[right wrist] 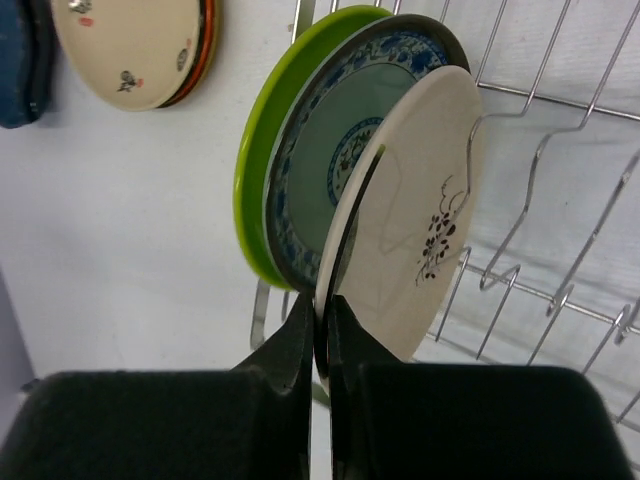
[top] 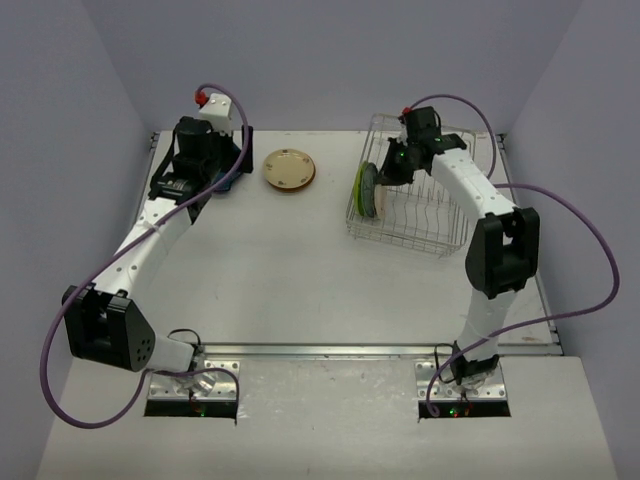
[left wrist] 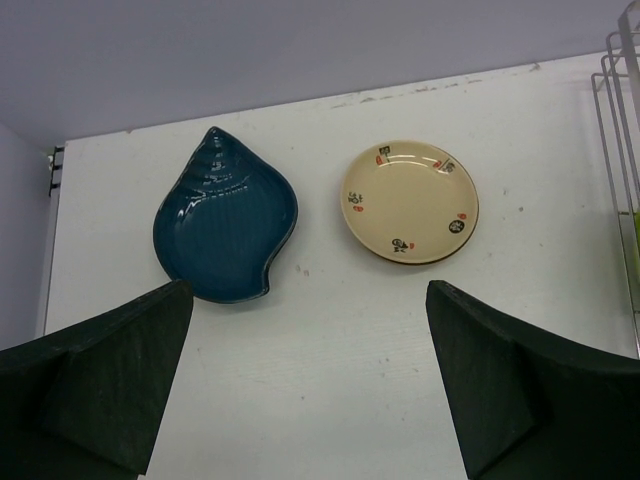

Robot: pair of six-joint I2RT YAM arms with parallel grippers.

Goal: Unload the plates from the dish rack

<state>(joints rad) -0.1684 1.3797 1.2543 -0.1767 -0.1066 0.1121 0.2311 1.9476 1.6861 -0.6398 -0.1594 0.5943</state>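
Observation:
The silver wire dish rack (top: 432, 228) stands at the back right with three plates upright at its left end. In the right wrist view these are a lime green plate (right wrist: 252, 175), a blue-patterned plate (right wrist: 325, 150) and a cream plate with a black flower sprig (right wrist: 425, 215). My right gripper (right wrist: 322, 305) is shut on the lower rim of the cream flowered plate, one finger on each face. My left gripper (left wrist: 308, 290) hangs open over bare table, just in front of a dark blue teardrop plate (left wrist: 225, 220) and a cream plate (left wrist: 410, 202) lying flat.
The cream plate on the table (right wrist: 130, 45) rests on an orange-rimmed one. Empty rack dividers (right wrist: 560, 130) extend to the right of the held plate. The rack's left edge (left wrist: 618, 130) shows at the right of the left wrist view. Walls close the table's back and sides.

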